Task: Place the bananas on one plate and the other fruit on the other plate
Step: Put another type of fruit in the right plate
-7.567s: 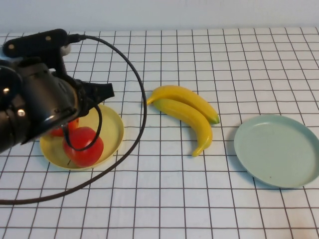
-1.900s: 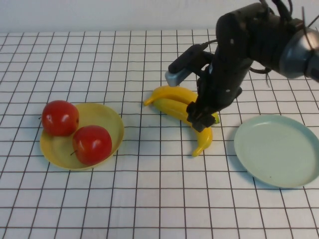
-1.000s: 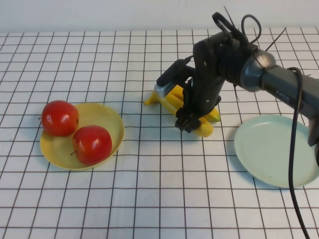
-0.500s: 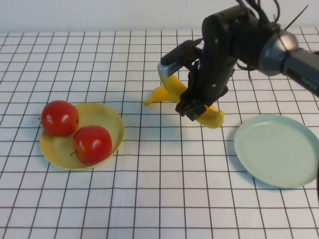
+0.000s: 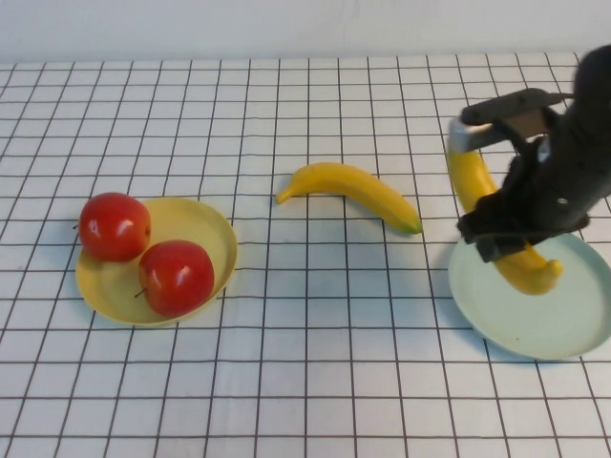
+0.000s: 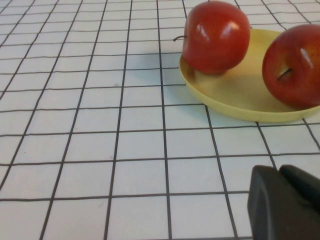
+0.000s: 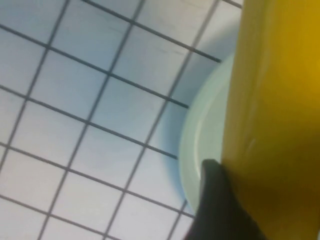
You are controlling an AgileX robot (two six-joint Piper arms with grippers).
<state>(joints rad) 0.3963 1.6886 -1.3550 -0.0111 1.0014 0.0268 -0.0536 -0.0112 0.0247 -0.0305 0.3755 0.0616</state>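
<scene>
Carried off its twin, one glossy yellow banana (image 5: pixel 508 243) now hangs over the pale blue-green plate (image 5: pixel 573 324), clamped in the right gripper (image 5: pixel 506 205); its twin (image 5: pixel 351 189) lies left of that plate. Two shiny red apples (image 5: pixel 143 253) sit on the yellow plate (image 5: pixel 215 239)

Left wrist: left gripper (image 6: pixel 287 205) near the yellow plate, fully shut

Right wrist: banana above the plate rim

Apples (image 5: pixel 143 250): glossy red, plastic-looking. Bananas (image 5: pixel 351 191): smooth, glossy yellow. Plates (image 5: pixel 573 324): matt. Right gripper (image 5: pixel 511 215): matt black. Tablecloth (image 5: pixel 305 382): smooth.

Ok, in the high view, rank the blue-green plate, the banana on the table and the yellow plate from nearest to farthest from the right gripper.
The right gripper holds a banana.
1. Blue-green plate, just beneath.
2. Banana on the table, centre.
3. Yellow plate, far left.
</scene>
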